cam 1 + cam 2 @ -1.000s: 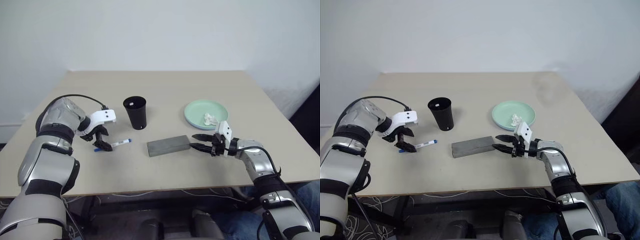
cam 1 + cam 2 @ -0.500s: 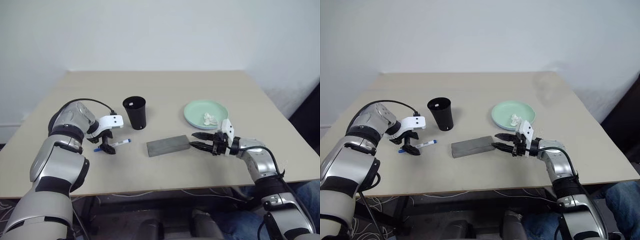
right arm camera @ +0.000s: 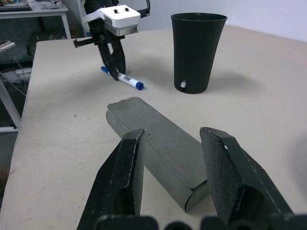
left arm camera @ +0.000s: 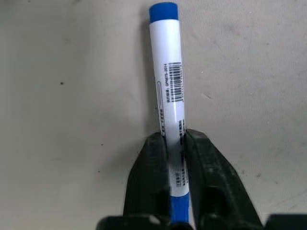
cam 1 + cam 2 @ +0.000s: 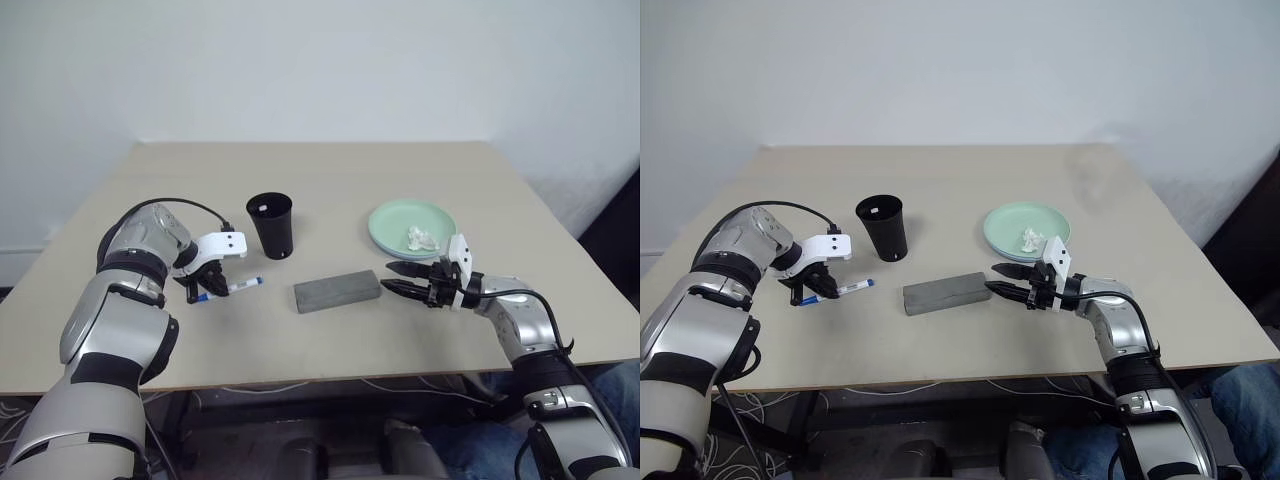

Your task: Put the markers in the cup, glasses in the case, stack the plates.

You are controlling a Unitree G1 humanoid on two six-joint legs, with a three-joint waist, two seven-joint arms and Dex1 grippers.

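On the table (image 5: 330, 340), left tool (image 4: 174, 158) pinches marker (image 4: 168, 76); right tool (image 3: 172, 177) spread.

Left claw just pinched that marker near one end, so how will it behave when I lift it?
The marker looks stiff, so it should not bend. The left claw grips it near one blue end, so the long free end may droop or pivot. Its round, smooth barrel could slip between the fingers, and would probably roll on the table if dropped.
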